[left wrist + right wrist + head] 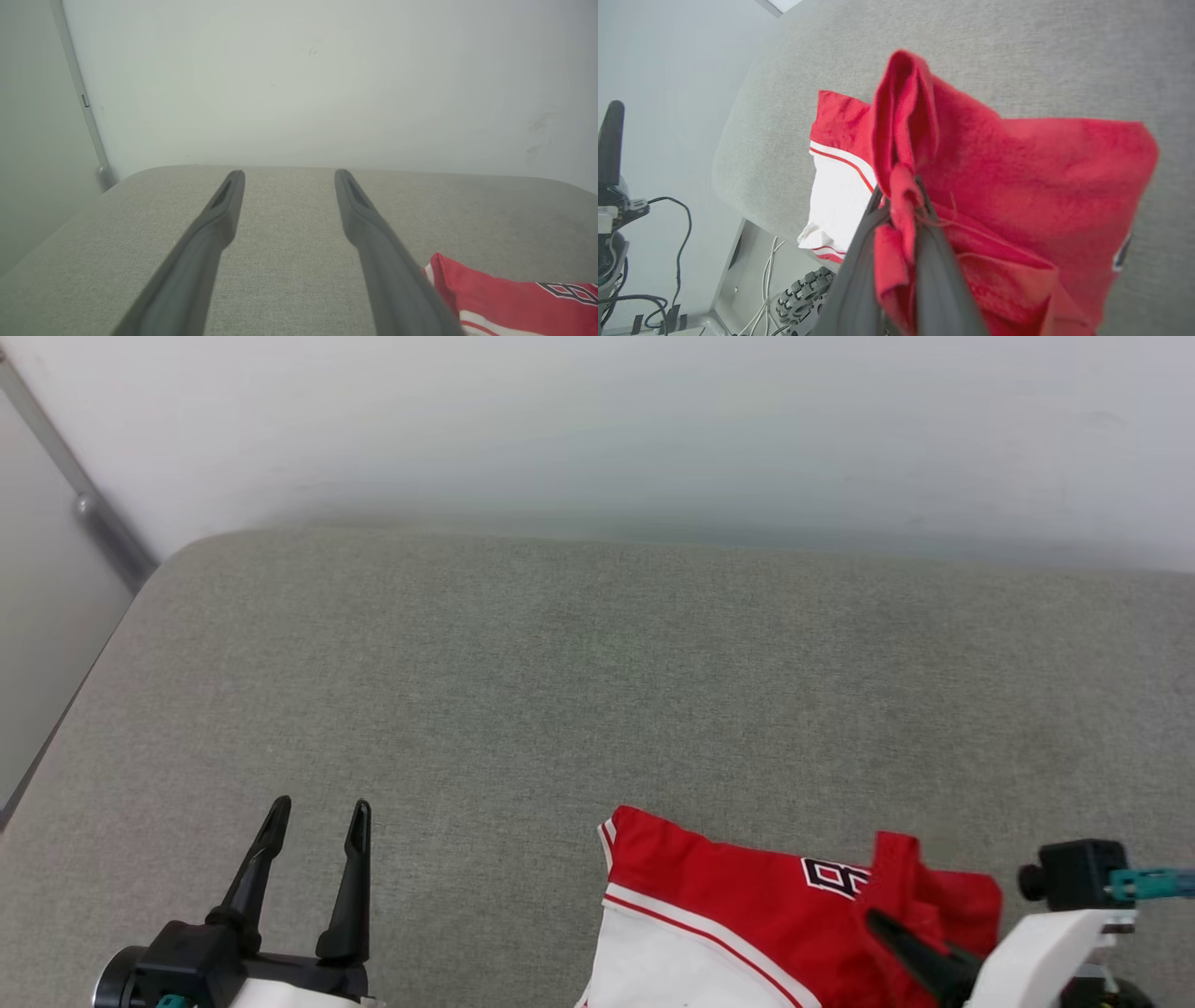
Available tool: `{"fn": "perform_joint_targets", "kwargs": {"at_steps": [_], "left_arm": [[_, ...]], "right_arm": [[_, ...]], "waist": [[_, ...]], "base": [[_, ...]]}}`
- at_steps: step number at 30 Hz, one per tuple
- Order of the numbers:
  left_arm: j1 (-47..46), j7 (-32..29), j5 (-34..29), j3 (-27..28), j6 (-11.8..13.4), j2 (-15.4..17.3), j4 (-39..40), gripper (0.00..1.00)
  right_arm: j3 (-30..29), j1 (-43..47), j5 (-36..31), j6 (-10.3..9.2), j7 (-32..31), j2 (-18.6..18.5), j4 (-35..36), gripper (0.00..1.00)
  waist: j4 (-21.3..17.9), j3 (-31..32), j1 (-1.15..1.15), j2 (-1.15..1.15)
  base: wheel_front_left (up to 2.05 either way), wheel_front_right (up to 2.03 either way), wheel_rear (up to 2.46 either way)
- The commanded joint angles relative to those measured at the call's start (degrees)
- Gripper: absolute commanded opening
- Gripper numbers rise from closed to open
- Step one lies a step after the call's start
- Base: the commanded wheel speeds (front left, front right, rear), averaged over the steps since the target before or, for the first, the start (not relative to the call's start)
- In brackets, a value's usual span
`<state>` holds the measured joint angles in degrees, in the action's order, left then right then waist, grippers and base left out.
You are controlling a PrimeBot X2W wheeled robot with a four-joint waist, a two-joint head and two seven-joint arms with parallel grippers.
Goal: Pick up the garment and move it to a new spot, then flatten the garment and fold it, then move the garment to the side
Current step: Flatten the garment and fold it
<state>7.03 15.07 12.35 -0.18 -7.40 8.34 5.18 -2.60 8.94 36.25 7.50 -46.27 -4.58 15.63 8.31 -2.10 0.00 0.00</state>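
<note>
Right gripper clamped on the garment at the near right of the grey tabletop.

Its jaws are pressed together on a bunched red fold that stands up between them, seen close in the right wrist view, where the cloth rises in a peak above the pinch. The rest of the garment spreads on the tabletop to the left of the grip: red cloth with black, white-outlined lettering and a white sleeve with red striped trim that reaches the near edge. The left gripper hovers over bare fabric at the near left, well apart from the garment, its jaws spread wide and holding nothing. The tabletop is fabric-covered with rounded corners and butts against a plain pale wall; cables trail beside it.
</note>
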Motion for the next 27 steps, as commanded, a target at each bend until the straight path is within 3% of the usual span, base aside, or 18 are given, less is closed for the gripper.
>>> {"fn": "perform_joint_targets", "kwargs": {"at_steps": [1, 8, 22, 23, 24, 27], "left_arm": [[0.0, 0.12, 0.14, -0.14, -0.03, -0.06, -0.08, 1.0], [-0.88, 0.12, 0.31, -0.71, -0.03, 0.17, -0.79, 1.0], [-1.31, 0.12, 0.33, -1.67, -0.03, 0.4, -1.52, 1.0], [-1.28, 0.12, 0.34, -1.68, -0.03, 0.43, -1.54, 1.0], [-1.29, 0.12, 0.33, -1.69, -0.03, 0.43, -1.57, 1.0], [-1.3, 0.12, 0.33, -1.66, -0.03, 0.42, -1.63, 1.0]], "right_arm": [[0.98, -0.29, 0.2, -0.02, -0.5, 0.89, 0.61, 0.0], [9.43, -1.49, 6.91, -0.01, 4.07, 1.8, -3.79, 0.0], [20.17, -10.54, 13.18, -0.01, 21.09, 1.78, -24.12, 0.0], [20.61, -11.26, 13.55, -0.01, 21.87, 1.77, -25.62, 0.09], [21.31, -11.93, 14.06, -0.01, 22.36, 1.79, -26.94, 0.96], [23.25, -12.99, 15.49, -0.01, 22.79, 1.82, -28.76, 1.0]], "waist": [[0.35, -0.17, 0.0, 0.0], [2.13, -0.39, 0.0, 0.0], [5.66, -1.09, 0.0, 0.0], [5.8, -1.12, 0.0, 0.0], [5.93, -1.16, 0.0, 0.0], [6.09, -1.2, 0.0, 0.0]], "base": [[0.0, 0.0, 0.0], [0.0, 0.0, 0.0], [0.0, 0.0, 0.0], [0.0, 0.0, 0.0], [0.0, 0.0, 0.0], [0.0, 0.0, 0.0]]}}
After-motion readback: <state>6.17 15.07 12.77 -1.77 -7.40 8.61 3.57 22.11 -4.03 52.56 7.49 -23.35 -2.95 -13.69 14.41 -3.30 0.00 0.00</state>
